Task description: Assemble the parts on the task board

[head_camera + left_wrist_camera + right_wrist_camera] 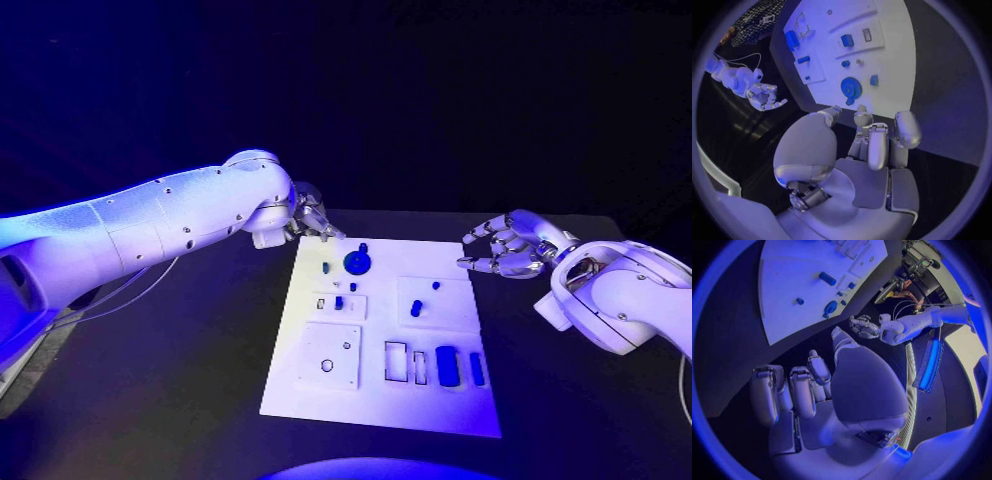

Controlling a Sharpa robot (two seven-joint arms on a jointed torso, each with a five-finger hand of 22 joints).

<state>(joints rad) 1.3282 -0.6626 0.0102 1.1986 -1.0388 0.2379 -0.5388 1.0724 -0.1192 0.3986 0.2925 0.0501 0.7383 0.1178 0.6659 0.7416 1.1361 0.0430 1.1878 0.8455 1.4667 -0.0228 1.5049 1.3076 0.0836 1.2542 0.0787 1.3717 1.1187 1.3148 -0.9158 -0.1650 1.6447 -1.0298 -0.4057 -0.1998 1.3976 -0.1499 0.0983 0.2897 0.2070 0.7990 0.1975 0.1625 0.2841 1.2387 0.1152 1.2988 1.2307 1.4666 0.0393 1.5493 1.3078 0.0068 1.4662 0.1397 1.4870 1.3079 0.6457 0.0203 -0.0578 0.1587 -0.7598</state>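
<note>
— Where are the hands hanging right now?

— The left hand (307,222) is hovering just off the far left corner of the task board (378,400), over the black table (173,400). Its fingers (878,145) are lying loosely curled and a little apart, and nothing is sitting in them.

— And the other one?

— The right hand (505,250) is floating beside the board's far right edge, fingers (804,395) bent inward but apart, palm facing the board. It is holding nothing either, as far as the wrist camera is showing.

— What about the parts?

— They are all lying or standing on the board. A round blue disc (356,264) is sitting near the far edge, closest to the left hand, with a small blue piece (362,247) touching its far side. Another small peg (327,267) is resting just to the disc's left. In the middle, a little blue block (339,302) is sitting on a raised square, and two more blue pieces (417,309) are sitting on the neighbouring raised plate toward the right. Along the near edge, a long blue bar (447,366) is lying beside a thinner one (476,369), next to two outlined rectangular slots (395,361).

— Is either hand touching anything?

— No, both are hanging apart from the board and the parts.
</note>
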